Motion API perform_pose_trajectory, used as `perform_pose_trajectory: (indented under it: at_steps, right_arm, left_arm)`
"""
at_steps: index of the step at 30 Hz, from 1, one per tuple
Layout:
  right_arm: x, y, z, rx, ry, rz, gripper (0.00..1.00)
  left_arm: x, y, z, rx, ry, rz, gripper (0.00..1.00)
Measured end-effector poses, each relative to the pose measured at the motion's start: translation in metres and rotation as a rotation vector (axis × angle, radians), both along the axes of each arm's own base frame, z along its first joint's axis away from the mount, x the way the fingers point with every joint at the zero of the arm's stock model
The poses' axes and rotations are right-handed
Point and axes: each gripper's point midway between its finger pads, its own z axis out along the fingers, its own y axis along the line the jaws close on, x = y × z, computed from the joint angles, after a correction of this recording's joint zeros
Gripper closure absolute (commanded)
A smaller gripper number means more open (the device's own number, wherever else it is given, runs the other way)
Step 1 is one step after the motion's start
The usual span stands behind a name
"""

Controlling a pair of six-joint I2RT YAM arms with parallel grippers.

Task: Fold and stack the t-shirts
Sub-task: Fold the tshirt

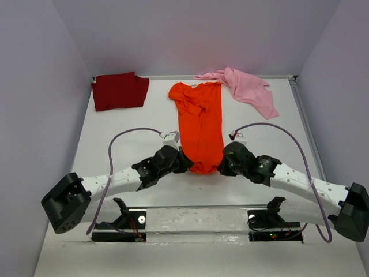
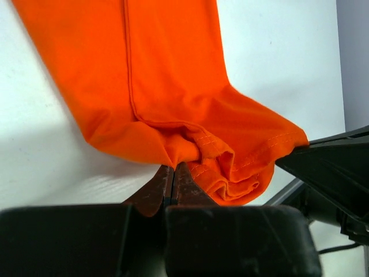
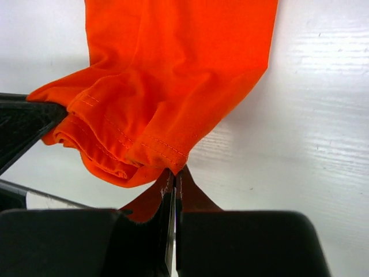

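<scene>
The orange t-shirt (image 2: 173, 69) is soft matt cloth with stitched hems; the dark red t-shirt (image 1: 119, 90) and pink t-shirt (image 1: 249, 89) look equally matt. The white table (image 3: 311, 115) is smooth, faintly grained, perhaps laminate.

white table (image 1: 144, 115), pale walls (image 1: 196, 34)

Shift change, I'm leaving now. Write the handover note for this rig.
Left gripper: shut on the left corner of the orange tee's near hem.
Right gripper: shut on the right corner.
Orange tee: centre, a narrow lengthwise strip, collar far.
Red tee: far left, looks folded.
Pink tee: far right, crumpled.
Left: finish orange, fold pink, stack all three.
</scene>
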Motion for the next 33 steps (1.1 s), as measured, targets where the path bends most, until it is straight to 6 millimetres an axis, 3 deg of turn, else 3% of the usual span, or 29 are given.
perform_pose_trajectory:
  at_steps: [6, 17, 23, 28, 33]
  right_arm:
    - [0.023, 0.001, 0.013, -0.057, -0.072, -0.035, 1.0]
    - [0.063, 0.009, 0.028, -0.123, -0.186, -0.115, 1.0]
    - [0.088, 0.021, 0.012, -0.203, -0.212, -0.124, 1.0]
    - [0.108, 0.017, -0.011, -0.288, -0.199, -0.141, 1.0]
    - [0.134, 0.011, -0.014, -0.316, -0.207, -0.177, 1.0]
  left_arm:
    - [0.032, 0.009, 0.027, 0.035, -0.091, 0.073, 1.0]
    - [0.078, 0.053, 0.029, 0.084, -0.125, 0.198, 1.0]
    - [0.106, 0.06, 0.019, 0.116, -0.12, 0.228, 1.0]
    - [0.126, 0.05, 0.011, 0.148, -0.117, 0.222, 1.0]
    - [0.146, 0.042, 0.011, 0.165, -0.127, 0.217, 1.0]
